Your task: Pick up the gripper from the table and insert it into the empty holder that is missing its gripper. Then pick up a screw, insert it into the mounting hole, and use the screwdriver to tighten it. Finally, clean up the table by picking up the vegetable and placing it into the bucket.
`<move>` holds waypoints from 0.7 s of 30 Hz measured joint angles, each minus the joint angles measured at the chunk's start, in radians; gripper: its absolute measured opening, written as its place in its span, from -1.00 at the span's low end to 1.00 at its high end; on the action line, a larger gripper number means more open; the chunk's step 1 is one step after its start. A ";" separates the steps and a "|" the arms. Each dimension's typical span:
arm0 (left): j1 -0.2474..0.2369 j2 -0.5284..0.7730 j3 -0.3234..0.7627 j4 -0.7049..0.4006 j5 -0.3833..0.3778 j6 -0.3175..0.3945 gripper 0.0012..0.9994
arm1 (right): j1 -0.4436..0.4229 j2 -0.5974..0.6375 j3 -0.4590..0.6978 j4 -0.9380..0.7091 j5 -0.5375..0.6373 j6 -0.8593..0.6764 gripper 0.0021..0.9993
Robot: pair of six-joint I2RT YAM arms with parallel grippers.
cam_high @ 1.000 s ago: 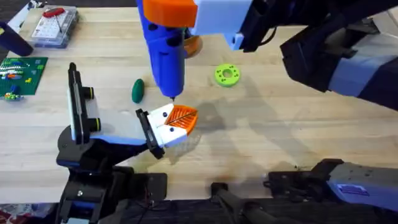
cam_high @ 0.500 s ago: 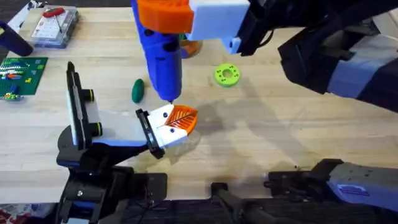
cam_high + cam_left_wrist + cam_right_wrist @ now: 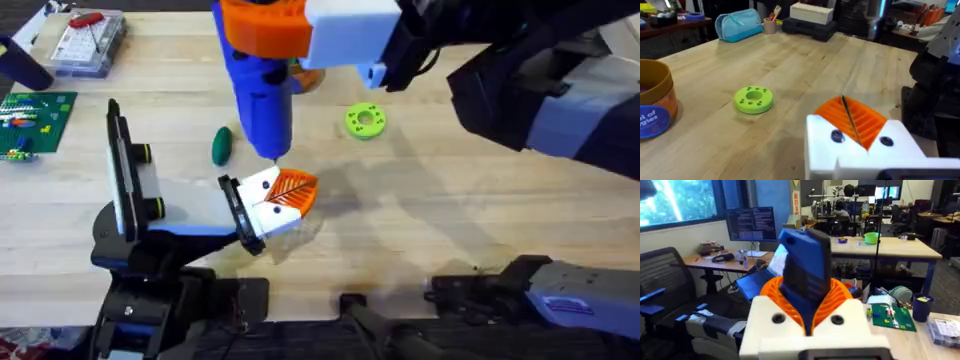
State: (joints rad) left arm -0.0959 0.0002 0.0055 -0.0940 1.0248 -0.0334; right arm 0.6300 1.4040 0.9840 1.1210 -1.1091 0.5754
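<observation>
The right gripper, clamped on the blue screwdriver, has drifted slightly left and now steadies, bit just above the white-and-orange gripper part by the vegetable. Tightening looks underway; the left gripper is closed.

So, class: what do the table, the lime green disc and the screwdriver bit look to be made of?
Table: pale wood, by its visible grain and plank seams.
Disc: probably plastic, with a uniform matte colour.
Bit: seemingly metal, thin, dark and rigid.

Vegetable left of screwdriver; disc right; bucket behind.
</observation>
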 joint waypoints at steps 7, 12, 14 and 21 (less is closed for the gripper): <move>0.000 0.000 0.000 0.000 0.000 0.000 -0.97 | 0.019 0.000 0.000 -0.003 -0.007 -0.034 -0.95; 0.000 0.000 0.000 0.000 0.000 0.000 -0.97 | 0.037 0.000 0.000 -0.003 -0.012 -0.053 -0.95; 0.000 0.000 0.000 0.000 0.000 0.000 -0.97 | 0.037 0.000 0.000 -0.003 -0.014 -0.055 -0.95; 0.000 0.000 0.000 0.000 0.000 0.000 -0.97 | 0.037 0.002 0.000 -0.002 -0.015 -0.077 -0.95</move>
State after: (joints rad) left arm -0.0959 0.0002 0.0055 -0.0940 1.0252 -0.0332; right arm 0.6674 1.4064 0.9840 1.1185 -1.1238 0.4988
